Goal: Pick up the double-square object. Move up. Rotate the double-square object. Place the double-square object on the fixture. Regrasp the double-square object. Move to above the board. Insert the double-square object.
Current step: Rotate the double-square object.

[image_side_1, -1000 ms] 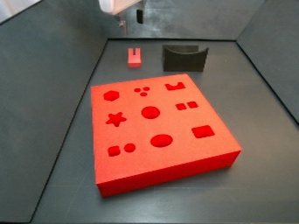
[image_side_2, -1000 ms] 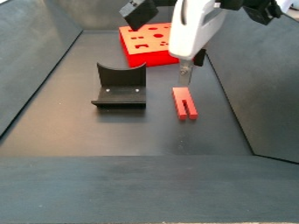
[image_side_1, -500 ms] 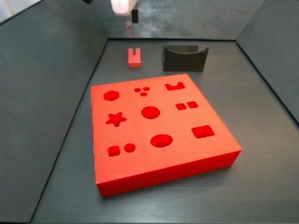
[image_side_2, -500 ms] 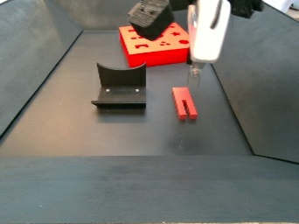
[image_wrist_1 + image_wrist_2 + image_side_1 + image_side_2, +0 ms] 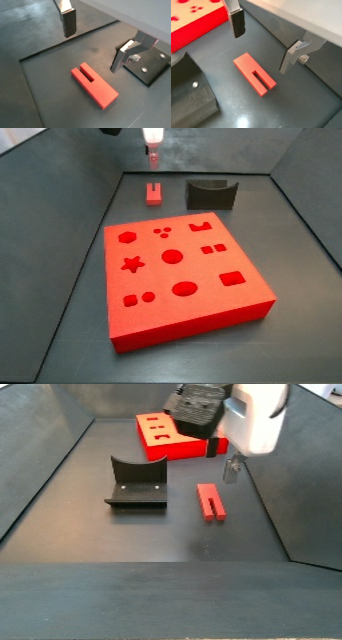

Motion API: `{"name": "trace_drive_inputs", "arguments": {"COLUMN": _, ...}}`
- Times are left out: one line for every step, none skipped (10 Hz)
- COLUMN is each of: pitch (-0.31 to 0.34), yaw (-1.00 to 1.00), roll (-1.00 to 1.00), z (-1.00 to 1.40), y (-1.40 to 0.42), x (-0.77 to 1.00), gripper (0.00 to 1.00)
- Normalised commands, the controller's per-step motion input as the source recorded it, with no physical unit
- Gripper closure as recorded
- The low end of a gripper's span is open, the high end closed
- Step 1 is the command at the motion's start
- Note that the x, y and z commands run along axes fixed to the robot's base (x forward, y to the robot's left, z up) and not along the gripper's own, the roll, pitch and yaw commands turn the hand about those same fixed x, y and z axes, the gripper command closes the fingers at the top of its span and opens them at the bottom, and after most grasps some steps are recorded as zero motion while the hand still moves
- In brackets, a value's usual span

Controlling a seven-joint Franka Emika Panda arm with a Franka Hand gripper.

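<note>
The double-square object (image 5: 155, 194) is a small red-pink slotted block lying flat on the dark floor beside the fixture; it also shows in a side view (image 5: 211, 501) and in both wrist views (image 5: 95, 86) (image 5: 254, 74). My gripper (image 5: 231, 472) hangs above the block's far end, open and empty; it also shows in a side view (image 5: 154, 164). In both wrist views (image 5: 93, 42) (image 5: 264, 42) the two silver fingers (image 5: 67, 22) stand wide apart with the block lying below, between them. The dark fixture (image 5: 210, 194) (image 5: 136, 482) stands empty. The red board (image 5: 181, 278) (image 5: 167, 434) lies apart from both.
Grey sloping walls (image 5: 80, 218) enclose the dark floor on the sides. In a wrist view the board's edge (image 5: 194, 25) and the fixture's corner (image 5: 191, 95) lie close to the block.
My gripper has stayed in place over the block and the arm above it has turned. It stays open. The block, fixture and board have not moved.
</note>
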Motion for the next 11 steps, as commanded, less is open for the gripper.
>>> {"name": "trace_drive_inputs", "arguments": {"pitch": -0.014, "yaw": 1.0, "roll": 0.0, "z": -0.03, "y": 0.0, "x": 0.04, "gripper": 0.0}}
{"name": "trace_drive_inputs", "arguments": {"pitch": -0.015, "yaw": 1.0, "roll": 0.0, "z": -0.03, "y": 0.0, "x": 0.04, "gripper": 0.0}}
{"name": "trace_drive_inputs", "arguments": {"pitch": -0.016, "yaw": 1.0, "roll": 0.0, "z": -0.03, "y": 0.0, "x": 0.04, "gripper": 0.0}}
{"name": "trace_drive_inputs", "arguments": {"pitch": -0.017, "yaw": 1.0, "roll": 0.0, "z": -0.03, "y": 0.0, "x": 0.04, "gripper": 0.0}}
{"name": "trace_drive_inputs", "arguments": {"pitch": -0.018, "yaw": 1.0, "roll": 0.0, "z": -0.03, "y": 0.0, "x": 0.04, "gripper": 0.0}}
{"name": "trace_drive_inputs", "arguments": {"pitch": -0.019, "yaw": 1.0, "roll": 0.0, "z": -0.03, "y": 0.0, "x": 0.04, "gripper": 0.0}}
{"name": "trace_drive_inputs", "arguments": {"pitch": -0.02, "yaw": 1.0, "roll": 0.0, "z": -0.03, "y": 0.0, "x": 0.04, "gripper": 0.0}}
{"name": "trace_drive_inputs", "arguments": {"pitch": -0.022, "yaw": 1.0, "roll": 0.0, "z": -0.03, "y": 0.0, "x": 0.04, "gripper": 0.0}}
{"name": "trace_drive_inputs", "arguments": {"pitch": -0.024, "yaw": 1.0, "roll": 0.0, "z": -0.03, "y": 0.0, "x": 0.04, "gripper": 0.0}}
{"name": "trace_drive_inputs", "arguments": {"pitch": -0.026, "yaw": 1.0, "roll": 0.0, "z": -0.03, "y": 0.0, "x": 0.04, "gripper": 0.0}}
{"name": "trace_drive_inputs", "arguments": {"pitch": -0.029, "yaw": 1.0, "roll": 0.01, "z": -0.03, "y": 0.0, "x": 0.04, "gripper": 0.0}}
